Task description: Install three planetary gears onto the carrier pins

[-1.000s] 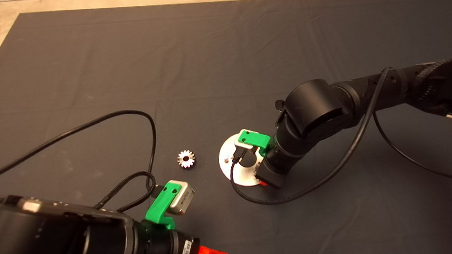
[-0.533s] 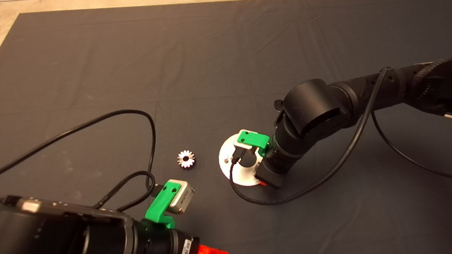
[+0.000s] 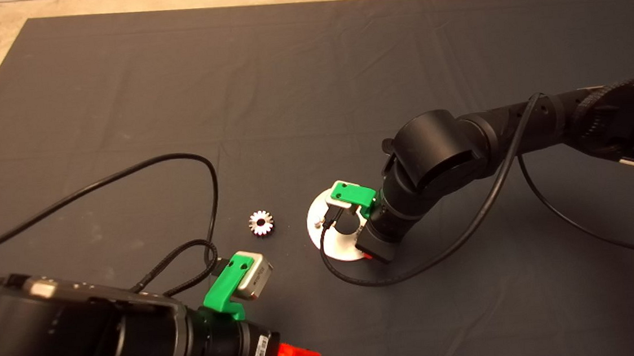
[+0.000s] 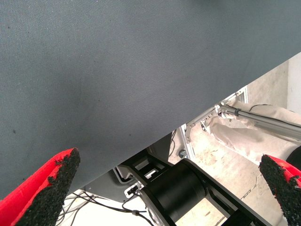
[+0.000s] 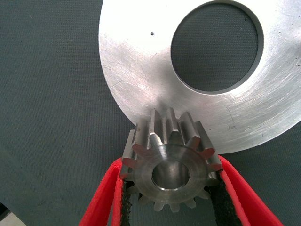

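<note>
Right gripper point(image 5: 171, 188): over the disc point(image 3: 333, 244) near the mat's centre, toward the near edge; fingers point(image 5: 106, 200) clamped on one planetary gear point(image 5: 170, 165).
Held gear: above the disc's rim.
Carrier pin point(image 3: 317, 221): upright on the disc.
Second gear point(image 3: 261, 222): flat on mat point(image 3: 310, 88), just beside the disc.
Left gripper point(image 4: 169, 188): at the near edge, just left of the middle, spread wide, empty.

One silver gear point(image 5: 170, 162), its centre hole showing, hangs clamped over the rim of the shiny disc point(image 5: 141, 70). Another gear point(image 3: 261, 222) lies flat on the mat, near the disc's left side.
</note>
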Motion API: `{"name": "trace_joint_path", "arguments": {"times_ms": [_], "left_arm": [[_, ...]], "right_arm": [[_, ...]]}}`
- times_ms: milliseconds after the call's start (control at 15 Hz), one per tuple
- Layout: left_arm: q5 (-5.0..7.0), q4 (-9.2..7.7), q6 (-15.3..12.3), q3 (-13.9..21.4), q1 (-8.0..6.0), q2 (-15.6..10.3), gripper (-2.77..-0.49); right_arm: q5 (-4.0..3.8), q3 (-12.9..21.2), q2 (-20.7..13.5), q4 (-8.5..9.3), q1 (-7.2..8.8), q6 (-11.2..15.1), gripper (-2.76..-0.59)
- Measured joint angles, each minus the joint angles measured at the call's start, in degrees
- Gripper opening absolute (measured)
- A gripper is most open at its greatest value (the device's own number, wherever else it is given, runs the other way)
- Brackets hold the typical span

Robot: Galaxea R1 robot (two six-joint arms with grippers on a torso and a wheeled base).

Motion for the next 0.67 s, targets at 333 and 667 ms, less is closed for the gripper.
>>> {"name": "trace_joint_path", "arguments": {"times_ms": [333,667], "left_arm": [[0.00,0.00,0.0,0.0,0.01,0.0,-0.50],[0.00,0.00,0.0,0.0,0.02,0.0,-0.50]], "right_arm": [[0.01,0.0,0.0,-0.11,0.00,-0.1,-2.41],[-0.01,0.0,0.0,-0.18,0.00,-1.1,-2.41]]}}
